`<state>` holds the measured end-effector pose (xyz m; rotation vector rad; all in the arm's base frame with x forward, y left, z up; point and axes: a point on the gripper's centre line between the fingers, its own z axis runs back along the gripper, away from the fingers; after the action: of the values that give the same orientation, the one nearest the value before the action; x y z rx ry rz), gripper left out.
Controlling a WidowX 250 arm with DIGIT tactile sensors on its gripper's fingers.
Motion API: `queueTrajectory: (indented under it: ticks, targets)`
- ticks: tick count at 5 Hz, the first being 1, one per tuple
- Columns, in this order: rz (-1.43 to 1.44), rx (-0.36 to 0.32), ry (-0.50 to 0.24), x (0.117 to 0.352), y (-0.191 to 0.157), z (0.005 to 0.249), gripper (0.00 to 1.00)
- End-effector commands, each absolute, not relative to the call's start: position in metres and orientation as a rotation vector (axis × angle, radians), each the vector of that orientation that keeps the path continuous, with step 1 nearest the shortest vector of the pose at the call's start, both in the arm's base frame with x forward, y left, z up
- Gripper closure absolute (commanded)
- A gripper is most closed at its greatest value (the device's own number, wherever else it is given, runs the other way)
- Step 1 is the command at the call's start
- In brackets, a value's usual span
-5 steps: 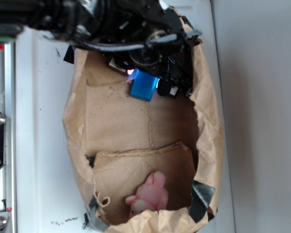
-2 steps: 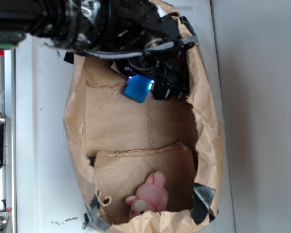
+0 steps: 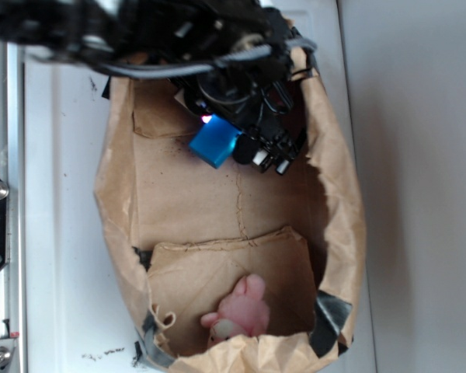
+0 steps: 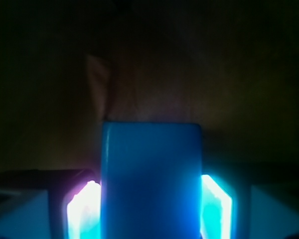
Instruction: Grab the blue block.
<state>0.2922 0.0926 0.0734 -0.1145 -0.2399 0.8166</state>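
Note:
The blue block [image 3: 214,143] shows at the upper end of an open brown paper bag [image 3: 116,225], held under the black arm. My gripper [image 3: 227,134] is shut on it. In the wrist view the blue block [image 4: 150,179] fills the gap between my two glowing fingers [image 4: 84,211], which press both of its sides. The bag's dim brown wall lies beyond it. I cannot tell whether the block still touches the bag floor.
A pink plush toy [image 3: 241,315] lies at the bag's lower end. The bag rests on a white surface [image 3: 62,233]. A metal rail [image 3: 0,233] runs along the left edge. Black tape [image 3: 326,318] patches the bag's lower corner.
The gripper and the blue block have shifted left and slightly down inside the bag. The bag's upper walls have bent with the arm's motion. The plush toy has not moved.

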Motion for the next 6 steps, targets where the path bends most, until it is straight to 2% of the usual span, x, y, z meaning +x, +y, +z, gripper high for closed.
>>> queueTrajectory:
  ticks: [1,2,3,4,5,6]
  targets:
    - [0.497,-0.096,-0.353,0.285,0.077,0.144,1.0]
    - [0.348,-0.022,-0.376,0.283,0.047,0.168,1.0]
    - [0.221,0.003,-0.368,0.281,0.033,0.185,1.0]
    - [0.08,-0.043,-0.336,0.279,0.03,0.202,1.0]
    - [0.061,-0.062,-0.301,0.28,0.036,0.209,1.0]
    - [0.063,-0.069,-0.309,0.274,0.032,0.209,1.0]
